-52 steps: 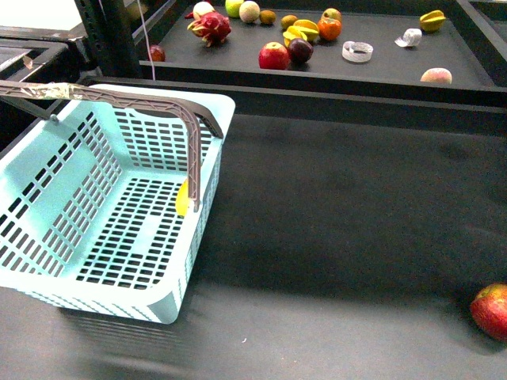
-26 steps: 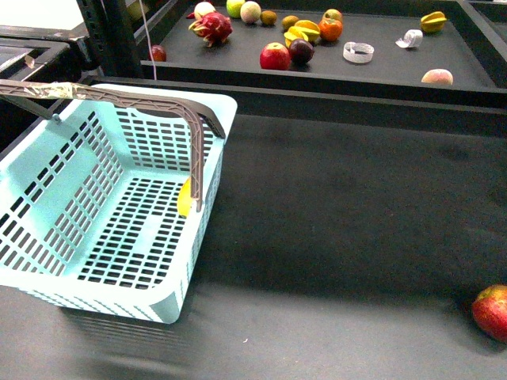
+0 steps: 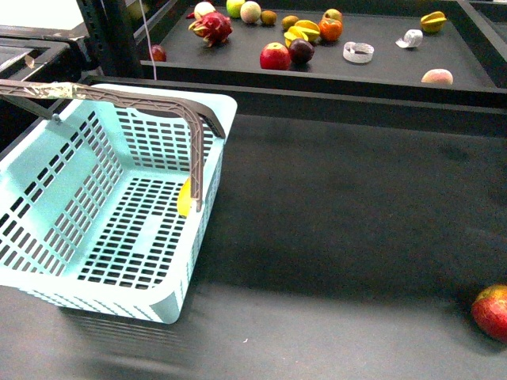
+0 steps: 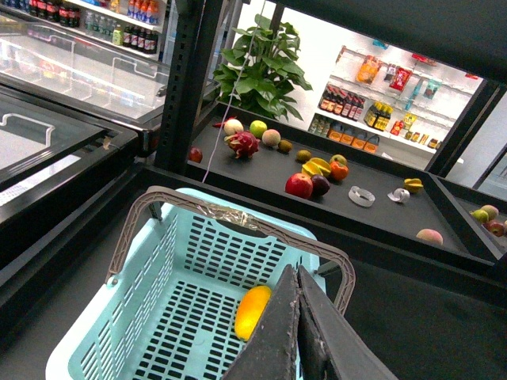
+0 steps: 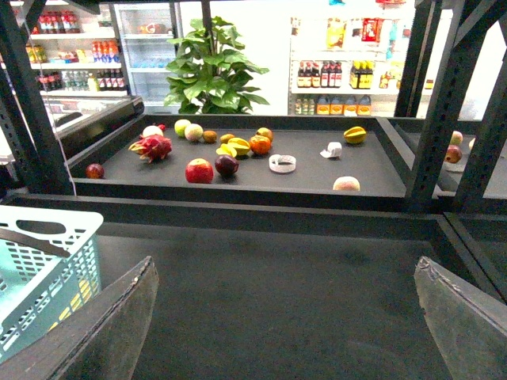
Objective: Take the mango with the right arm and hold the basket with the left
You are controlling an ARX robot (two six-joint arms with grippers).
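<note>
The light-turquoise basket (image 3: 47,182) stands on the black table at the left, its grey-brown handle (image 3: 119,96) raised across the top. The yellow mango (image 3: 183,199) lies inside against the right wall, partly behind the handle's post. In the left wrist view my left gripper (image 4: 297,273) is shut on nothing. It is held back short of the basket (image 4: 158,301), and only in that view lines up with the handle (image 4: 238,226) and the mango (image 4: 252,310). My right gripper (image 5: 285,261) is open over bare table, to the right of the basket (image 5: 40,269). Neither arm shows in the front view.
A red-and-yellow apple (image 3: 491,310) lies on the table at the far right edge. The back shelf (image 3: 380,63) holds several fruits: a red apple (image 3: 275,55), a dragon fruit (image 3: 210,26), a star fruit (image 3: 301,32), a peach (image 3: 436,76). Black rack posts (image 5: 432,103) flank the shelf.
The basket and handle have shifted very slightly to the right since a second ago. Nothing moved over the last half second.
</note>
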